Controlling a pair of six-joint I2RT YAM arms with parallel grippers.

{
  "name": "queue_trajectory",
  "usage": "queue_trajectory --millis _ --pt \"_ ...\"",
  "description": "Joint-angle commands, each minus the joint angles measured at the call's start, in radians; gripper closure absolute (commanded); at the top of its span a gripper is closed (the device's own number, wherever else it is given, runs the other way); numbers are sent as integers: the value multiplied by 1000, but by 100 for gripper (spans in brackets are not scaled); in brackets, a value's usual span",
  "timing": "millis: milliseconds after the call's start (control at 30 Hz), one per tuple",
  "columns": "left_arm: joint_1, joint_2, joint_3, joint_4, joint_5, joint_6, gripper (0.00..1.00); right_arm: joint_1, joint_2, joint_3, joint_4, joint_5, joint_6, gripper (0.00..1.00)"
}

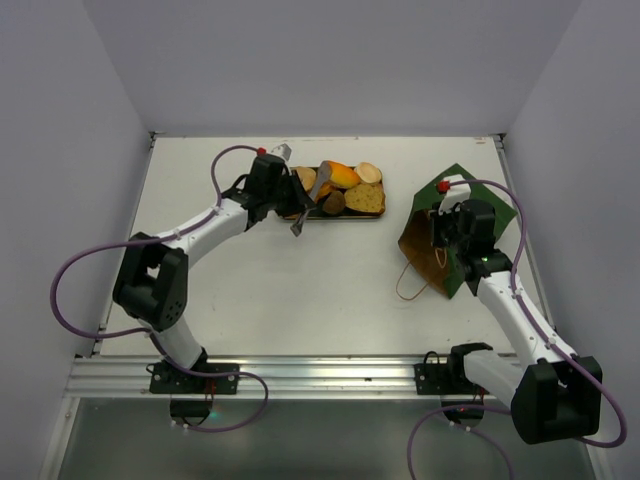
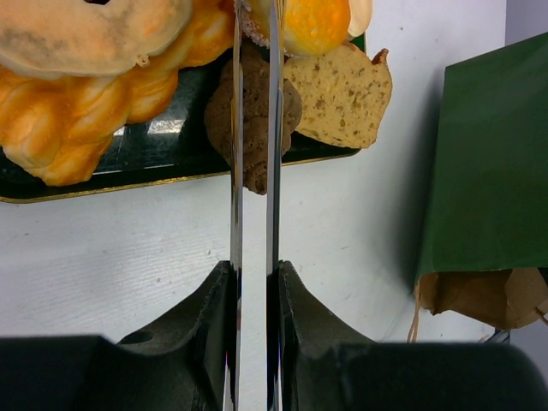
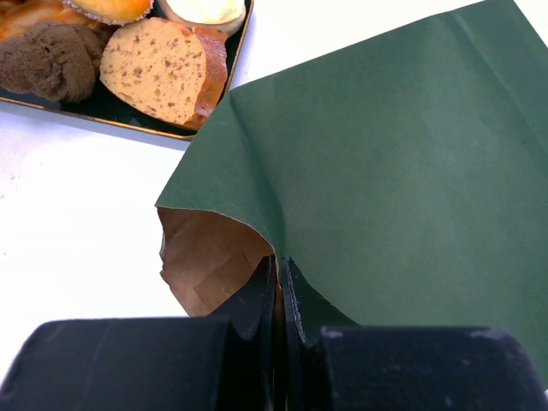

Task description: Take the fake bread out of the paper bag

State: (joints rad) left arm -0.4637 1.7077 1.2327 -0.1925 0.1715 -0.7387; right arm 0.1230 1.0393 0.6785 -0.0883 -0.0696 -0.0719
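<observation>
The left gripper [image 2: 255, 287] is clamped on slim metal tongs [image 2: 254, 171], which reach over the toy bread pieces [image 1: 345, 188] on a flat dark green tray [image 2: 154, 150] at far centre. The right gripper [image 3: 278, 274] pinches the mouth edge of the dark green paper bag [image 3: 402, 154], which lies on the white surface [image 1: 300, 290] at right.

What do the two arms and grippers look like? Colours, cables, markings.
Left arm and right arm: white link shells, black joint housings. A purple cable loops along each. Red knob by each wrist; green light on the right arm. Left gripper and right gripper: matte black, two wedge-shaped fingers.
</observation>
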Motion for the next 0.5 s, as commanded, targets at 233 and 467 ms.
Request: queue_trajectory --millis 233,467 --pt "36 -8 56 13 59 28 75 -6 -24 6 44 -1 -11 97" --pt "57 -2 63 16 120 41 75 -6 -25 6 42 -2 -11 97"
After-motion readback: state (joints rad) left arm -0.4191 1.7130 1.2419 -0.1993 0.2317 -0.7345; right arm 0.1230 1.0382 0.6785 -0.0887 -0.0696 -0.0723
